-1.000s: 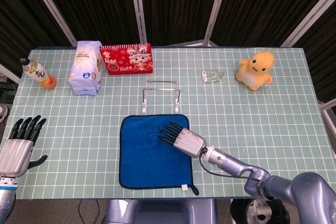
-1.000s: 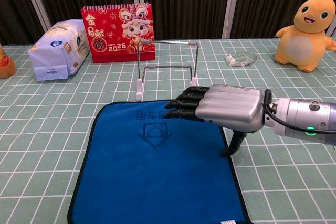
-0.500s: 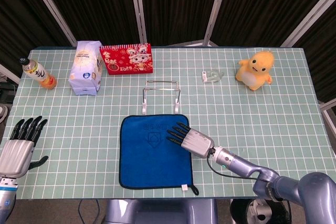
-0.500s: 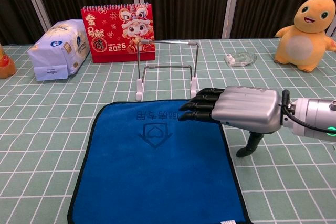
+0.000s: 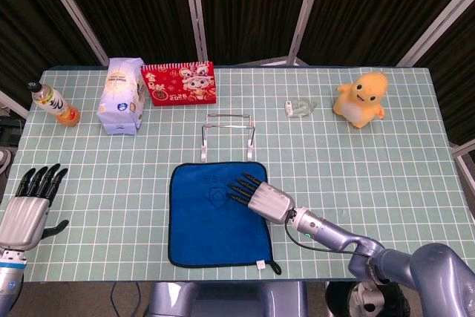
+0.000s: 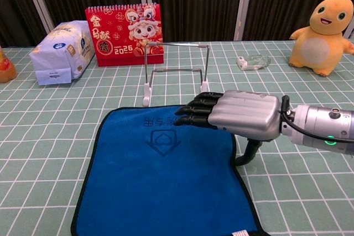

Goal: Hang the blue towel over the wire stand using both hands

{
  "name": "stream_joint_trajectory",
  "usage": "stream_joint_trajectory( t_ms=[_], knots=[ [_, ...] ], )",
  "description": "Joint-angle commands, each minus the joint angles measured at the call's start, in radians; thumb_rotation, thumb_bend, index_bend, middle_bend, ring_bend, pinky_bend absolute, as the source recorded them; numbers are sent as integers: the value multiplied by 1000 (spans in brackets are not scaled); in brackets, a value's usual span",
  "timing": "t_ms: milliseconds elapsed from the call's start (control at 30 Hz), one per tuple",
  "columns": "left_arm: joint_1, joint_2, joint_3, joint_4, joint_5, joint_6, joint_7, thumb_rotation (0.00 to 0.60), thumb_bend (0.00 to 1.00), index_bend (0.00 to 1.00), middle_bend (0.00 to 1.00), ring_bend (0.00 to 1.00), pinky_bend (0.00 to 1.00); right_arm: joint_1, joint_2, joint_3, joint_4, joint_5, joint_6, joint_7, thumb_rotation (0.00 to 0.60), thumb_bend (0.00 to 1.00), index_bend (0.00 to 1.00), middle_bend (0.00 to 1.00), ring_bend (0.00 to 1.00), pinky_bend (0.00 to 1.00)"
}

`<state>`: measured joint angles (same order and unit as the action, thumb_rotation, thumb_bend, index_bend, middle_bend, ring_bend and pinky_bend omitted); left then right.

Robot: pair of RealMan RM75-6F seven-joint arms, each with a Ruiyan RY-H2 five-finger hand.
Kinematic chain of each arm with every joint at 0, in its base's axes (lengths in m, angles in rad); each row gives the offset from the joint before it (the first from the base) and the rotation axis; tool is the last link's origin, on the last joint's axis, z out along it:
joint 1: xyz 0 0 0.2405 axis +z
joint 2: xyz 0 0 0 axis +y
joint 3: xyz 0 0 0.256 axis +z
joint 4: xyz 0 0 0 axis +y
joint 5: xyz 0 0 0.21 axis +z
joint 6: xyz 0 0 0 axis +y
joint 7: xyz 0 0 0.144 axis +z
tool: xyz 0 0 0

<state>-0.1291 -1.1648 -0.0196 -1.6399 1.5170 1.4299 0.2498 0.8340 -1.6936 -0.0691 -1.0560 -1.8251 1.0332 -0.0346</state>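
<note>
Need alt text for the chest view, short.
The right hand, fingers extended, hovers over the far right part of a blue towel lying flat on the checked table. Behind it stands the empty wire stand, then a red calendar.

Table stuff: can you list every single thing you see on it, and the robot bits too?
Blue square cloth towel: one, blue with dark edging, flat at the table's near middle.
Thin metal wire stand: one, silver, upright just behind the towel.
Red desk calendar: one, red with cartoon figures, far left-centre.
White soft plastic pack: one, white and pale blue, left of the calendar.
Small drink bottle: one, orange with dark cap, far left edge.
Clear crumpled plastic item: one, transparent, far right of centre.
Yellow plush toy: one, yellow-orange, far right.
Green checked table: one.
Right hand: silver and black, fingers spread above the towel's right part.
Left hand: open, near left corner.
</note>
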Motion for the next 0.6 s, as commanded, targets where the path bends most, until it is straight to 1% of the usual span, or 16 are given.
stream_joint_trajectory(
  t_ms=[33,167,267,333,400,467,500,567,600],
  knots=[
    [0,0,0,1,-1,0,-1,600,0,0,0,0,0,4,-9,1,5,3,0,0,600,0,28,0,0,0],
    [-1,1,1,1,-1,0,-2,600,0,0,0,0,0,7,-17,1,9,6,4,-2,600,0,33,0,0,0],
    [-2,0,2,2,-1,0,-2,600,0,0,0,0,0,9,-17,1,7,7,7,-3,600,12,65,0,0,0],
    [-2,0,2,2,0,0,-2,600,0,0,0,0,0,9,-16,2,4,9,10,1,600,79,121,0,0,0],
    [-2,0,2,2,1,1,-1,600,0,0,0,0,0,9,-16,3,2,11,15,6,600,201,222,0,0,0],
    [-2,-1,3,2,1,1,-1,600,0,0,0,0,0,9,-16,3,0,13,20,14,600,287,310,0,0,0],
    [-2,-1,3,2,1,1,-1,600,0,0,0,0,0,9,-16,2,-1,13,23,18,600,335,377,0,0,0],
    [-2,-2,4,3,1,1,1,600,0,0,0,0,0,8,-15,-1,-3,12,30,31,600,416,477,0,0,0],
    [-3,-2,4,3,1,0,1,600,0,0,0,0,0,7,-16,-2,-3,11,32,36,600,461,513,0,0,0]
  ],
)
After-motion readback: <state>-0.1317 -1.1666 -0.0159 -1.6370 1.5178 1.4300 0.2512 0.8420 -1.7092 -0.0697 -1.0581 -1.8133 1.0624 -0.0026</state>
